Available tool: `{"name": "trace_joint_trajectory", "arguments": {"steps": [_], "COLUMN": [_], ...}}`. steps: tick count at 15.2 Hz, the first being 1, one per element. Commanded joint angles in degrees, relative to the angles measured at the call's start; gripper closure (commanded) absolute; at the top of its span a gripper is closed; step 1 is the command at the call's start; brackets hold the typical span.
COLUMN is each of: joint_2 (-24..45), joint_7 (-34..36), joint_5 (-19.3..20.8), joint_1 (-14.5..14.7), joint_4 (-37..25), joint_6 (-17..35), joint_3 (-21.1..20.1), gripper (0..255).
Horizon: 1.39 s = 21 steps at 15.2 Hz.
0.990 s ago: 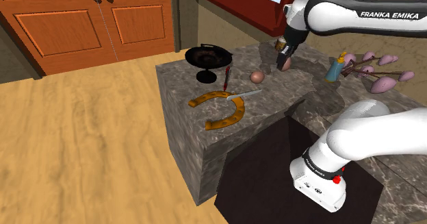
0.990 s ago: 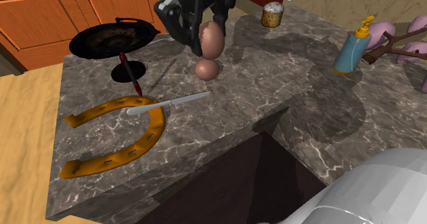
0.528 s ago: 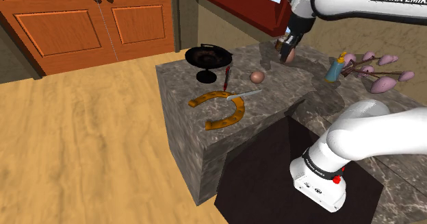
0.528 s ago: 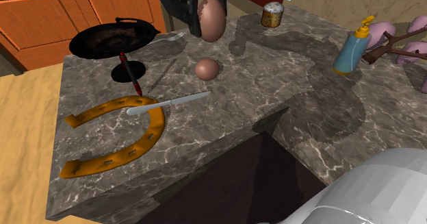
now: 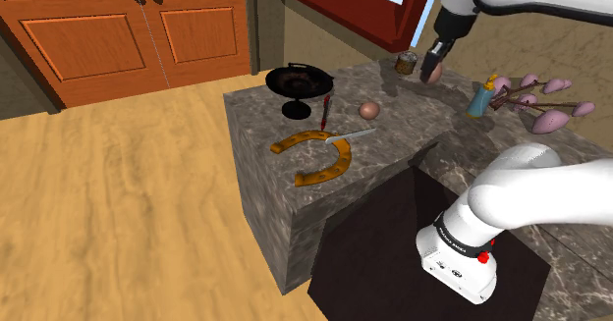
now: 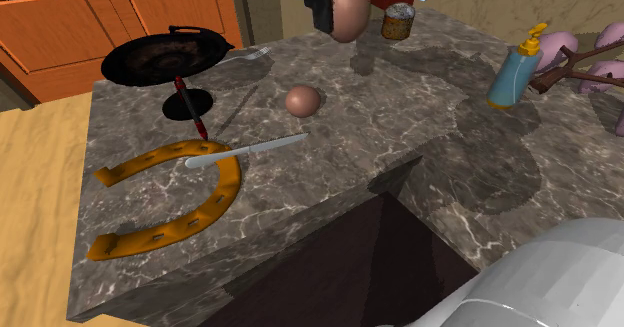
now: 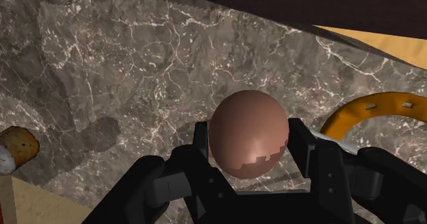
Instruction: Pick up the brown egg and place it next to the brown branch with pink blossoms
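Note:
My gripper is shut on a brown egg, holding it in the air above the far side of the marble counter. From the second exterior view the egg hangs by the top edge in my gripper, and in the wrist view the fingers clasp the egg on both sides. A second brown egg lies on the counter. The brown branch with pink blossoms lies to the shoulder view's right, beyond a blue bottle.
The blue pump bottle stands between my gripper and the branch. A small brown jar stands close by. A black pan, a red pen, a knife and an orange horseshoe occupy the counter's other half.
My gripper has risen with the egg and carried it toward the shoulder view's right, away from the second egg and closer to the jar and the bottle.

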<state>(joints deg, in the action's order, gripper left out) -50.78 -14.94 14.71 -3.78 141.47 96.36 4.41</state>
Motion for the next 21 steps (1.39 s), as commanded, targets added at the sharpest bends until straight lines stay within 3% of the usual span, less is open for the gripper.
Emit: {"name": "trace_joint_trajectory", "arguments": {"steps": [1,11,21], "joint_2": [-2.5,-11.2,-12.7], "joint_7": [-2.5,-16.1,-29.9], "joint_5": [1.6,11.4,21.5], "joint_1": [-1.0,-6.8,-10.7], "joint_4": [1.2,2.9,-2.1], "joint_6": [-0.8,-3.9,-4.7], "joint_3": [2.2,14.5,28.1], "gripper": [255,255,255]}}
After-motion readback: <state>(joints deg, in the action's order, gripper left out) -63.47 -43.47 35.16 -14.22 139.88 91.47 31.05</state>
